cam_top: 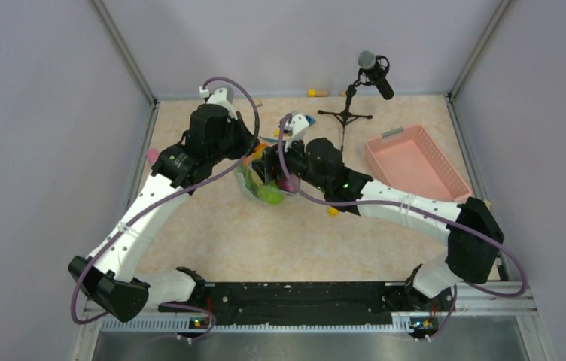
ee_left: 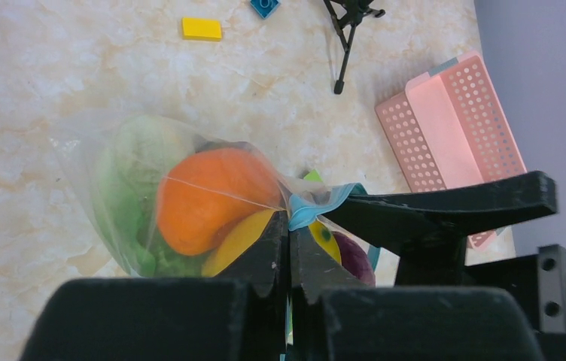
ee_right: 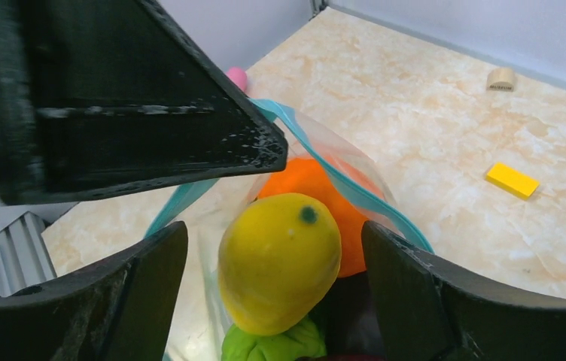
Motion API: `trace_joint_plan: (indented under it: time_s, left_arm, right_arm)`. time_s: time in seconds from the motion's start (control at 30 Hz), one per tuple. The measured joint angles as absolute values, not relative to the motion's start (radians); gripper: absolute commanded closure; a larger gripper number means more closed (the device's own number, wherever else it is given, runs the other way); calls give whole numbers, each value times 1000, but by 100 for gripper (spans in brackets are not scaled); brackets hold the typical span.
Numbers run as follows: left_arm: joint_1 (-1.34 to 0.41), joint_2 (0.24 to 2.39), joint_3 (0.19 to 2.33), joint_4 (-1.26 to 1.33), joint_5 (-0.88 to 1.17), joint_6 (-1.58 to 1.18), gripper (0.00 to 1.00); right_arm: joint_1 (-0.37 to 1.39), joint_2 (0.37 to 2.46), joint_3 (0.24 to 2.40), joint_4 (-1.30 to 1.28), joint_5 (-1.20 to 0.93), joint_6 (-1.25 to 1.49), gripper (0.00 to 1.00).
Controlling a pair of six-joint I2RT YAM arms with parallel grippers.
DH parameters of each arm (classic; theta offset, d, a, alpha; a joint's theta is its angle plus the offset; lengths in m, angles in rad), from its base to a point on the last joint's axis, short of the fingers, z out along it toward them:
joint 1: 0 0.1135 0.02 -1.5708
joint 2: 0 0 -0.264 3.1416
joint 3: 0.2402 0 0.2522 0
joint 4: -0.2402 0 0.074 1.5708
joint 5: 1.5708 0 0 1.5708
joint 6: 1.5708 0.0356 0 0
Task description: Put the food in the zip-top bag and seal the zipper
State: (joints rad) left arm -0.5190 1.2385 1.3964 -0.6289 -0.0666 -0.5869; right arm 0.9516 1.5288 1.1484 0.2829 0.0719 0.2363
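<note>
From above and behind both arm bases, looks steeply down over the whole surface [cam_top: 265,241] from afar. From the left wrist, peers very near past the closed left fingers [ee_left: 269,248] at the zip-top bag [ee_left: 114,188], facing the pink basket [ee_left: 445,128]. From the right wrist, stares close into the bag's mouth between the spread right fingers [ee_right: 137,286]. Shares bag and yellow block [ee_left: 202,28] in both wrist views.

No legible text, brand, number or sign appears in any view. In the right wrist view, the small tan block [ee_right: 501,78] carries a dark mark that may be lettering but is too small to read. In the left wrist view, the blue block [ee_left: 265,6] shows a pale mark, cropped by the frame edge.
</note>
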Motion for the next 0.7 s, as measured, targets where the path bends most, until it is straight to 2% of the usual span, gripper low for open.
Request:
trace_joint_plan:
  time_s: [0.17, 0.33, 0.53, 0.7]
  left_arm:
    - [-519, 1238, 1395, -627, -69, -598, 100]
    - [-519, 1238, 1385, -619, -72, -604, 100]
    - [-519, 1237, 1378, -605, -88, -605, 100]
    - [-519, 1230, 1376, -605, -98, -610, 100]
  right_arm:
    - [952, 1468, 1148, 274, 23, 205, 13]
    - [952, 1399, 1134, 279, -4, 171, 1]
    - [950, 1174, 911, 279, -2, 87, 2]
    - [950, 970, 640, 310, -10, -2, 11]
